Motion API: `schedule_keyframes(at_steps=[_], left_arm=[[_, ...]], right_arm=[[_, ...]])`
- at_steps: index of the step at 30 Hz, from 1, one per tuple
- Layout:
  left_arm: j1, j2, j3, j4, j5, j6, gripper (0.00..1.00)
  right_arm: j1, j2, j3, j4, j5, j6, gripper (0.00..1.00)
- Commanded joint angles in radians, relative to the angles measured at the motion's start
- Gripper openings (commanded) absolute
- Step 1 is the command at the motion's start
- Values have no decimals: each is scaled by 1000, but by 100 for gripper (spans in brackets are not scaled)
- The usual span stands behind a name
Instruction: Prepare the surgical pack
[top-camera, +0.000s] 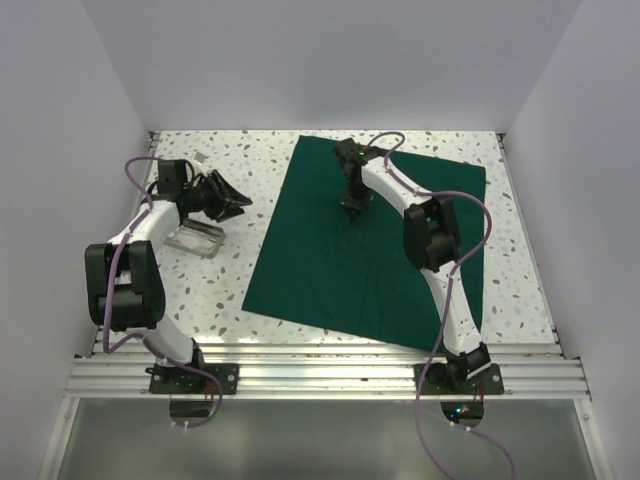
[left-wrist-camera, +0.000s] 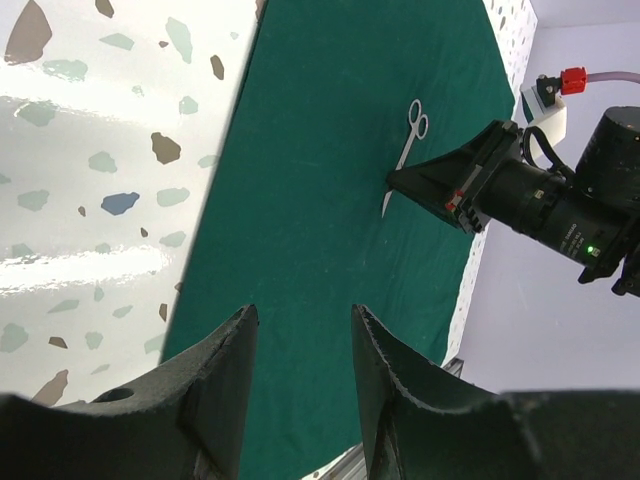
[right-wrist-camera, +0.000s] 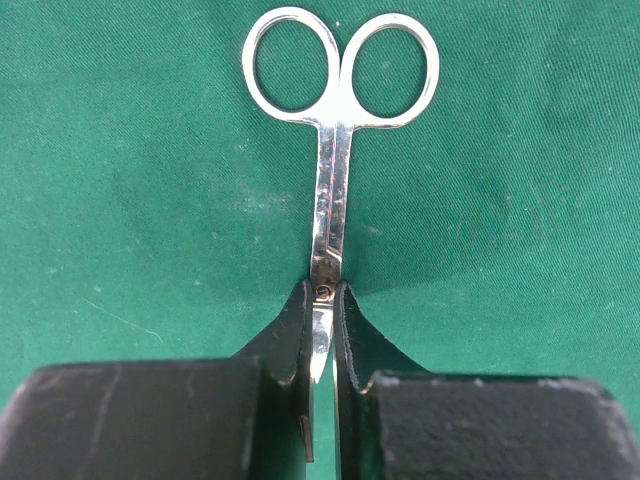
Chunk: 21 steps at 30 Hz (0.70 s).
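Observation:
The dark green drape (top-camera: 370, 250) lies spread flat across the middle and right of the table. Steel scissors (right-wrist-camera: 335, 150) lie on or just above it, finger rings pointing away from my right wrist. My right gripper (right-wrist-camera: 324, 295) is shut on the scissors at their pivot screw, over the drape's upper middle (top-camera: 353, 212). The left wrist view also shows the scissors (left-wrist-camera: 408, 140) and the drape (left-wrist-camera: 320, 150). My left gripper (left-wrist-camera: 300, 325) is open and empty, off the drape's left edge (top-camera: 235, 203). The small shiny metal tray (top-camera: 197, 240) sits on the table just below it.
A small pale object (top-camera: 202, 157) lies near the back left corner of the speckled tabletop (top-camera: 230, 290). White walls enclose the table on the left, back and right. An aluminium rail (top-camera: 320, 375) runs along the near edge.

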Motion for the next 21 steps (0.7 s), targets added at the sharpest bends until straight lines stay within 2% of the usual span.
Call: schedule_keyframes(at_steps=[1, 7, 13, 21], left_arm=[[-2, -12, -4, 29, 45, 20, 47], [-4, -15, -4, 38, 77, 20, 47], [-4, 3, -13, 81, 121, -11, 52], [-51, 40, -5, 127, 172, -51, 55]], right_arm=[[-4, -16, -24, 0, 4, -19, 0], [-4, -122, -55, -6, -8, -107, 0], [-2, -203, -162, 101, -209, -257, 0], [2, -349, -332, 229, -319, -360, 0]])
